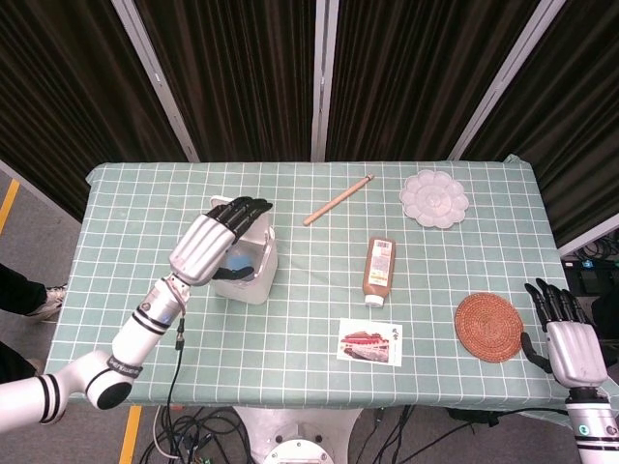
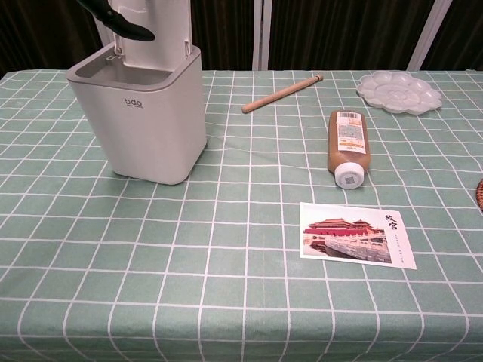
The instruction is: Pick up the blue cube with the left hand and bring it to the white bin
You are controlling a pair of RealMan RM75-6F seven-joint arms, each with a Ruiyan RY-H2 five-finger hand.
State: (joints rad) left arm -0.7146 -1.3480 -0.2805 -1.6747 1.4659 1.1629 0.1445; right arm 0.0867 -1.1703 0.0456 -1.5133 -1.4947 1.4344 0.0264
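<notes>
The white bin [image 1: 259, 280] stands at the table's left with its lid up; the chest view shows the bin [image 2: 143, 121] close at the left. My left hand [image 1: 215, 242] hovers over its opening with fingers stretched apart and nothing in them. Under that hand, inside the bin, lies the blue cube [image 1: 238, 262]. In the chest view only dark fingertips of the left hand [image 2: 117, 19] show above the bin's rim, and the cube is hidden. My right hand [image 1: 563, 333] hangs empty, fingers apart, off the table's front right corner.
A brown bottle [image 1: 379, 270] lies at the centre, a postcard [image 1: 369, 342] nearer the front. A wooden stick [image 1: 338, 200] and a white palette dish [image 1: 434, 198] are at the back. A woven coaster [image 1: 488, 326] sits beside the right hand.
</notes>
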